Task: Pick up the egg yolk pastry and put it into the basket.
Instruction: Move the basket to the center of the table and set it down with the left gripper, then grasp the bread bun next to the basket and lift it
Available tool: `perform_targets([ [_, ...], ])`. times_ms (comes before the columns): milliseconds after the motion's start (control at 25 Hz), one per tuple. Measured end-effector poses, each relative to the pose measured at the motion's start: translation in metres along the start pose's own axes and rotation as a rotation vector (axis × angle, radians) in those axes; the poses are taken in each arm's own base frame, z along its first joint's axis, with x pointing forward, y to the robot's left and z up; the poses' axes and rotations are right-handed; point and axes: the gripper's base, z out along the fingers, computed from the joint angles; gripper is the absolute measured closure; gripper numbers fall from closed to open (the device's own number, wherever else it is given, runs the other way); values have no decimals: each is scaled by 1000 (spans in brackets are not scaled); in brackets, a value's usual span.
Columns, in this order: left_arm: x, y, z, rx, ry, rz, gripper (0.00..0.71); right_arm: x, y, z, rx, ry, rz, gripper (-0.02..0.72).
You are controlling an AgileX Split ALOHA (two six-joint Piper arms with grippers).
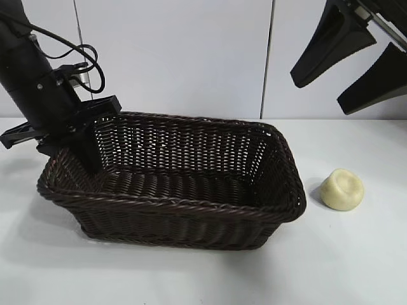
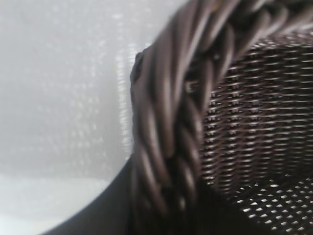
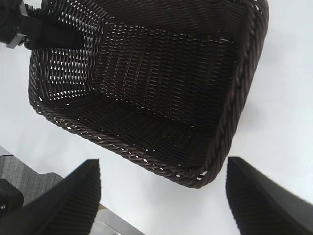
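Note:
The egg yolk pastry (image 1: 342, 189), pale cream with a dimple on its upper face, lies on the white table just right of the basket (image 1: 191, 206). The dark woven basket stands mid-table, and its inside shows nothing in it. My left gripper (image 1: 79, 145) is shut on the basket's left rim, one finger inside the wall; the braided rim (image 2: 166, 122) fills the left wrist view. My right gripper (image 1: 320, 94) hangs open and empty high above the table, up and behind the pastry. The right wrist view looks down on the basket (image 3: 234, 98); the pastry is out of that view.
A white table (image 1: 356, 267) runs all round the basket, with a white panelled wall (image 1: 178, 51) behind. The left arm's cables (image 1: 76, 60) loop above the basket's left end. The table's edge and a grey floor (image 3: 19, 169) show in the right wrist view.

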Motion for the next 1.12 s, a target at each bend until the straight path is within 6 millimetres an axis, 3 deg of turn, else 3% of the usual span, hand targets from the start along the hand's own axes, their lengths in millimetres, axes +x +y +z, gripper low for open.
perform_targets([
  [320, 7, -17, -67, -69, -52, 133, 135, 0, 0, 0, 0, 0, 0, 185],
  [440, 7, -16, -81, -140, -77, 146, 135, 0, 0, 0, 0, 0, 0, 185],
  [640, 5, 5, -87, -268, -76, 115, 135, 0, 0, 0, 0, 0, 0, 185],
  [960, 3, 62, -104, -370, -81, -21, 135, 0, 0, 0, 0, 0, 0, 185],
  [1120, 7, 69, -106, -372, -48, -48, 135, 0, 0, 0, 0, 0, 0, 185],
])
